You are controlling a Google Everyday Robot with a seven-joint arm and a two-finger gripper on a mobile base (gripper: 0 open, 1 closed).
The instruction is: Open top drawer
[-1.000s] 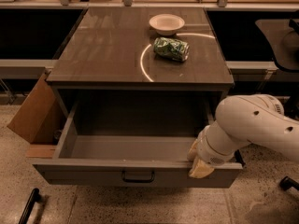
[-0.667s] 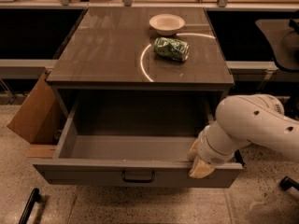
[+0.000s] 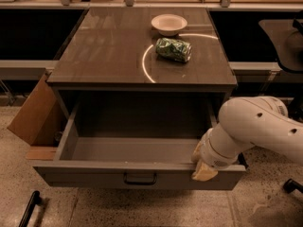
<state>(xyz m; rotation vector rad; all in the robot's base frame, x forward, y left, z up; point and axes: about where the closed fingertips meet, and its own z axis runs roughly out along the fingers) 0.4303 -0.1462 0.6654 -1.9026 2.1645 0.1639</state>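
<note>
Grey top drawer (image 3: 132, 151) stands open below the tabletop's (image 3: 109, 56) front edge. We see the gripper (image 3: 200, 162) near the front right corner, fingers (image 3: 204, 172) opening at the drawer's front rim.

Cream gripper (image 3: 204, 168) on grey top drawer (image 3: 90, 178)

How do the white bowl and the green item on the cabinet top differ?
The white bowl is plain, round, mouth up; the green item is patterned, elongated, lying on its side. The bowl sits farther back; the green item is nearer the open top drawer. Both rest on the cabinet top, apart. The tool is at the drawer's front rim, picture right.
</note>
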